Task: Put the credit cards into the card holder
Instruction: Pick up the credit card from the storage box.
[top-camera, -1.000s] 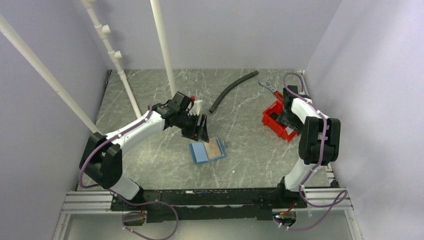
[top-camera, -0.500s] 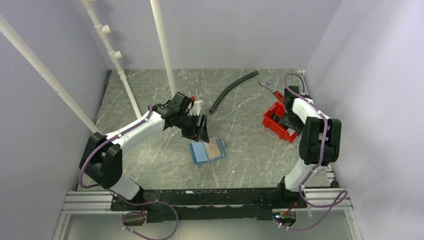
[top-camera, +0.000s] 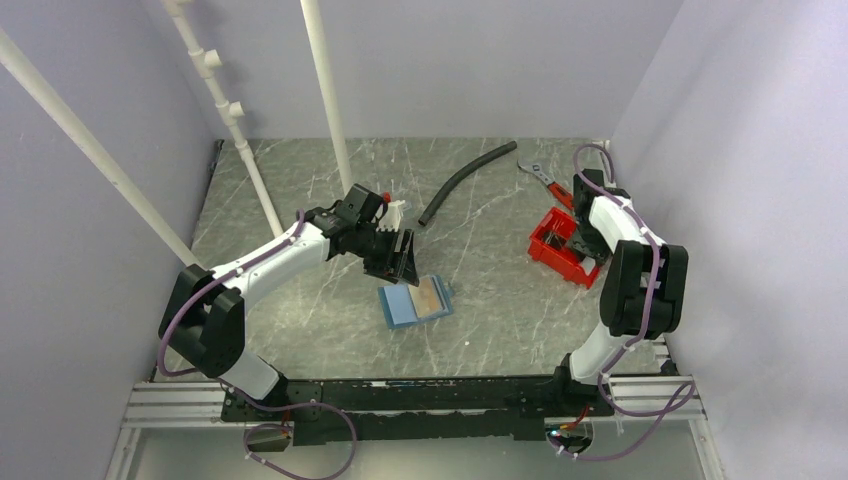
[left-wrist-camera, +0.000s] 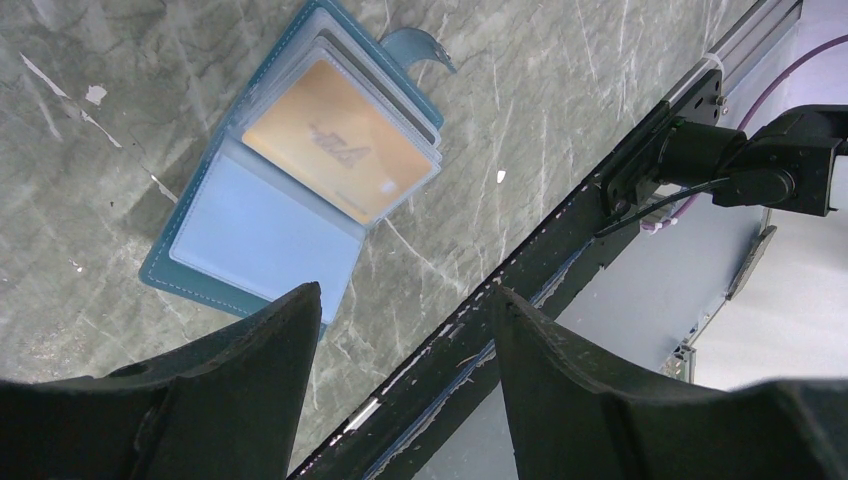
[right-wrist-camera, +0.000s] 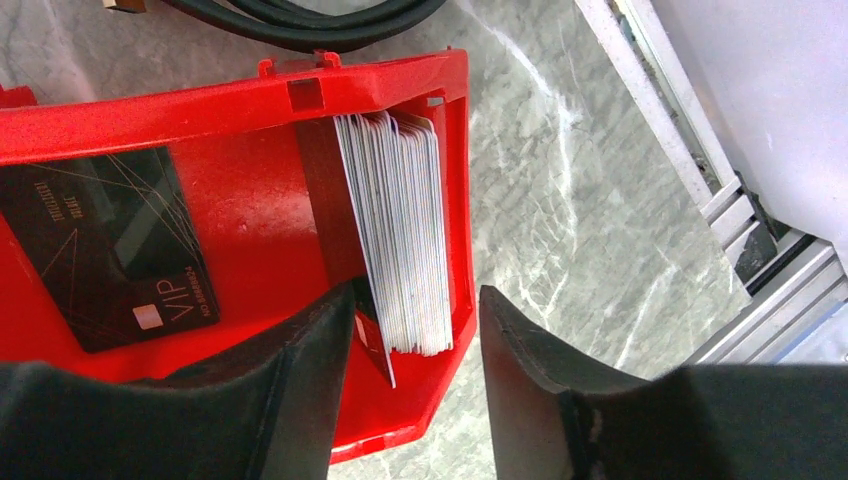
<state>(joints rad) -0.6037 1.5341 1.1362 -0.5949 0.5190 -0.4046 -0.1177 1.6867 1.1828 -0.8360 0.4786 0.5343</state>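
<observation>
On the right side of the table, the right arm's elbow sits a little lower and further right than a second ago, and the red bin (top-camera: 553, 243) under its wrist has shifted slightly the same way. The left arm, the card holder (top-camera: 415, 301) and the black hose (top-camera: 467, 180) lie where they were.

The right gripper (right-wrist-camera: 415, 310) is inside the bin's corner with its jaws about half open. Between the two fingers (right-wrist-camera: 320, 350) stands a stack of pale cards (right-wrist-camera: 400, 230) on edge against the bin's side wall; the fingers flank the near end of the stack, but whether they touch it cannot be told. A black card (right-wrist-camera: 110, 250) marked VIP lies flat on the bin floor, apart from the fingers.

The left gripper (left-wrist-camera: 405, 300) hangs just behind the card holder, jaws spread wider and holding nothing. The holder lies open on the table's middle, its left half showing an empty pale-blue pocket, its right half carrying a tan card (left-wrist-camera: 340, 140) in the top sleeve.
</observation>
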